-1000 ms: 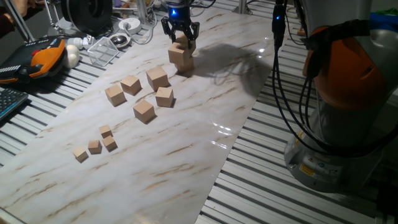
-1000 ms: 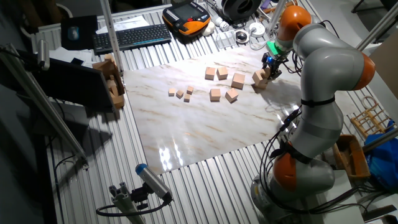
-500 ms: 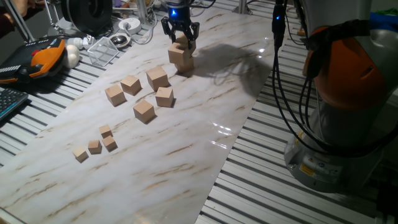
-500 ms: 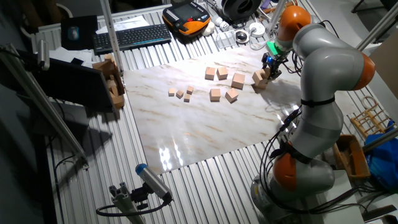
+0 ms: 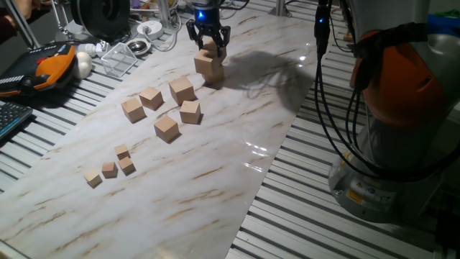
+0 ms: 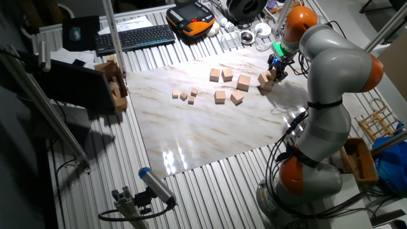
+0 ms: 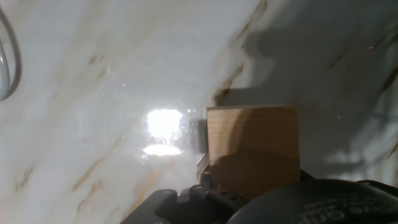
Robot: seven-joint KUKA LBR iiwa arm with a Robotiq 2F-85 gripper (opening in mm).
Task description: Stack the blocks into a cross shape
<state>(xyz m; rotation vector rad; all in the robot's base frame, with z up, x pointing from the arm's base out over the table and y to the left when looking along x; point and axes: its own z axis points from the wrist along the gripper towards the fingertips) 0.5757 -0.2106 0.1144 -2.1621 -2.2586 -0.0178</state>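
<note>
Take the five loose blocks (image 5: 167, 127) as your landmark: nearer the camera than them lie four small cubes (image 5: 109, 169), beyond them the two-block stack (image 5: 209, 66) on the marble worktop (image 5: 237, 108). Your claw (image 5: 208, 44) sits directly over that stack, fingers straddling the upper block (image 7: 252, 148). You cannot tell whether it is clenched or released. If clenched, the next move, I judge, is to let go of the upper block.

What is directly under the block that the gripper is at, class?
Under the top block, at the gripper, sits another block on the marble table. Whether they touch, or what lies behind, is hidden.
</note>
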